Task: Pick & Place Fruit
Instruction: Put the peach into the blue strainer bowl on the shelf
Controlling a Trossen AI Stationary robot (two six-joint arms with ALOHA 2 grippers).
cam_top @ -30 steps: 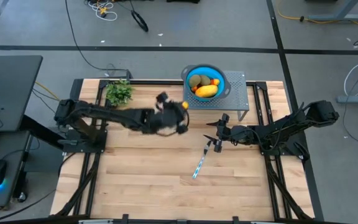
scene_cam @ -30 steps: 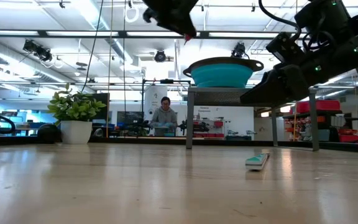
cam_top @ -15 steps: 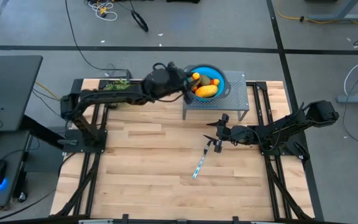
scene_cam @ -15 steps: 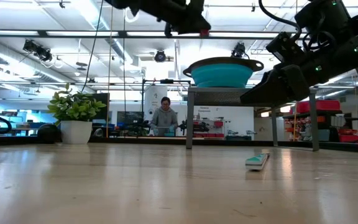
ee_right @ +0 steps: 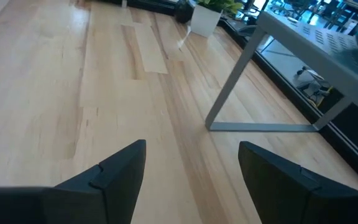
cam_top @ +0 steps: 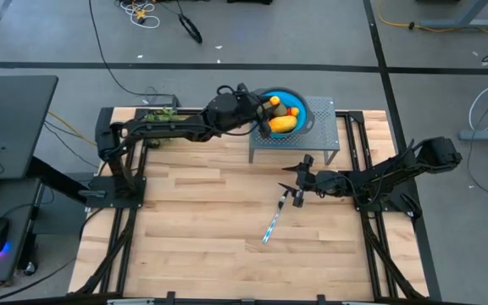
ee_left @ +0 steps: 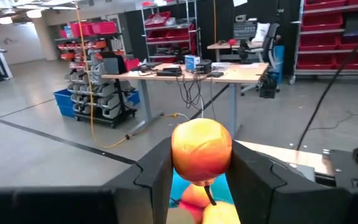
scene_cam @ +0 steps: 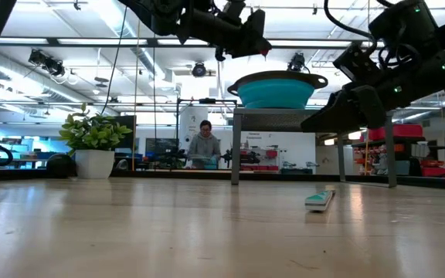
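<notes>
A round orange-yellow fruit sits between the fingers of my left gripper, which is shut on it. That gripper reaches level over the left rim of the blue bowl. The bowl stands on a small grey metal stand at the far edge. It holds a yellow-orange oblong fruit and a small red piece. My right gripper waits open above bare wood near the stand. My left gripper pinches the round fruit by its two opposite sides between its two fingers. The fingers come level from the table's left. The fruit is lifted clear, above the blue bowl's inside, with a dark stem hanging below it.
A slim silver-blue utensil lies on the wood near my right gripper. A green potted plant stands at the far left, partly under the left arm. The wooden table's near half holds nothing else. A person sits far behind the table.
My left gripper has carried the round fruit from over the table's middle toward the far edge and then right, reaching the bowl's left rim. Its wrist has turned on the way. The fruit has stayed between the fingers, clear of the table.
</notes>
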